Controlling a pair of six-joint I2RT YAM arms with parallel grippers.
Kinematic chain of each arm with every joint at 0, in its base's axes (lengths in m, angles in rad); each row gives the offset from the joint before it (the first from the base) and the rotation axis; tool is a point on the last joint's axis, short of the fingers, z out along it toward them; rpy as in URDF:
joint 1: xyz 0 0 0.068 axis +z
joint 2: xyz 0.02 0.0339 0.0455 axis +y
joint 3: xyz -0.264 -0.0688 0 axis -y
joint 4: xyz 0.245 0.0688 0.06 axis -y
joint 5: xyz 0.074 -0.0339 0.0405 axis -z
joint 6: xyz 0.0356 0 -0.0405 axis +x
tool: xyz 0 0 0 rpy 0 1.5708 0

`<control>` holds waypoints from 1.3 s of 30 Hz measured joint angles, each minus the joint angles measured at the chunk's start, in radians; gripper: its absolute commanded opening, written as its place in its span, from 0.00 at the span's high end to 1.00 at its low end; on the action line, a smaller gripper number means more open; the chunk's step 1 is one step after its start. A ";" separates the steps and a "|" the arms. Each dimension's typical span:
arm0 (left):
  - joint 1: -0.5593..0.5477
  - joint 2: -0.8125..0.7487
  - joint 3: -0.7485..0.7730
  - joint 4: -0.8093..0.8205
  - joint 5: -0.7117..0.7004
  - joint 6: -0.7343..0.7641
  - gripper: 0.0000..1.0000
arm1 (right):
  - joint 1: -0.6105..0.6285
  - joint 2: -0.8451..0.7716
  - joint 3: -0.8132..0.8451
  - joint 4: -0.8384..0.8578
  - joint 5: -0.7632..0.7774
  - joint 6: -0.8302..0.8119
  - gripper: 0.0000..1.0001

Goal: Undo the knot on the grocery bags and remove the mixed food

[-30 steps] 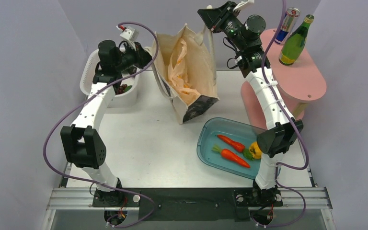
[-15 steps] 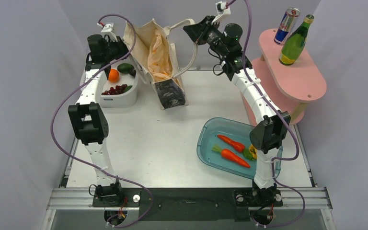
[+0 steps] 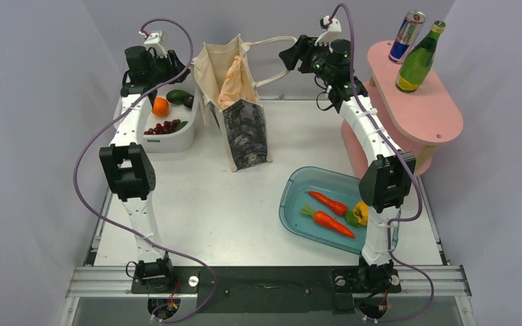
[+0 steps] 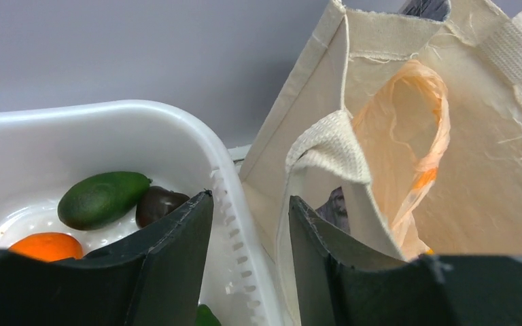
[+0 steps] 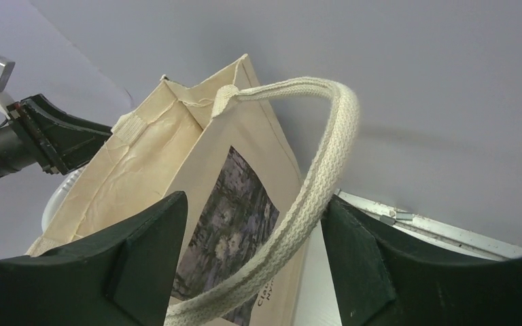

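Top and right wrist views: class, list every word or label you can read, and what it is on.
"CLA": canvas tote, foot of its floral panel; the rest is cut off.
Can: print too small to read.
Bottle: label too small to read.

A high view looks steeply down over the whole bench point(image 3: 197, 204) from its near edge, far side at 12 o'clock. The left wrist view sits close behind the left pincer point(image 4: 250, 200), facing the canvas bag point(image 4: 503, 176) at 2 o'clock and a white tub point(image 4: 95, 136) at 9 o'clock. The right wrist view, just as close, looks past the right pincer point(image 5: 255, 204) at that bag's outside. All three share the bag.
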 measured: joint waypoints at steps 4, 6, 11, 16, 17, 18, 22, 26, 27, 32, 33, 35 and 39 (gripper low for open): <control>0.001 -0.023 0.001 -0.049 -0.005 0.002 0.54 | -0.001 -0.001 0.000 0.000 -0.001 -0.010 0.31; 0.003 -0.042 0.001 -0.097 -0.023 0.010 0.53 | -0.001 -0.001 0.000 -0.001 -0.001 -0.014 0.29; 0.034 -0.119 0.009 -0.246 -0.055 0.024 0.51 | -0.008 -0.025 0.000 -0.004 -0.002 -0.021 0.20; 0.105 -0.187 0.060 -0.398 -0.065 0.045 0.49 | -0.048 -0.102 -0.003 -0.016 -0.011 -0.018 0.16; 0.117 -0.200 0.063 -0.419 -0.070 0.049 0.49 | -0.058 -0.121 -0.005 -0.015 -0.014 -0.017 0.16; 0.128 -0.214 0.063 -0.444 -0.076 0.053 0.49 | -0.072 -0.149 -0.014 -0.016 -0.019 -0.016 0.16; 0.143 -0.261 0.063 -0.535 -0.105 0.066 0.47 | -0.111 -0.261 -0.067 -0.007 -0.039 -0.009 0.15; 0.136 -0.285 0.063 -0.612 -0.104 0.074 0.46 | -0.111 -0.364 -0.140 -0.008 -0.082 -0.016 0.15; 0.134 -0.291 0.063 -0.631 -0.102 0.074 0.45 | -0.110 -0.390 -0.163 -0.012 -0.095 -0.023 0.15; 0.134 -0.335 0.041 -0.732 -0.096 0.108 0.44 | -0.105 -0.515 -0.315 -0.061 -0.159 -0.082 0.15; 0.134 -0.339 0.046 -0.768 -0.097 0.122 0.44 | -0.105 -0.536 -0.346 -0.073 -0.165 -0.095 0.15; 0.134 -0.340 0.055 -0.841 -0.104 0.147 0.43 | -0.105 -0.586 -0.426 -0.108 -0.179 -0.128 0.15; 0.134 -0.356 0.005 -0.921 -0.154 0.177 0.43 | -0.105 -0.679 -0.606 -0.154 -0.192 -0.185 0.15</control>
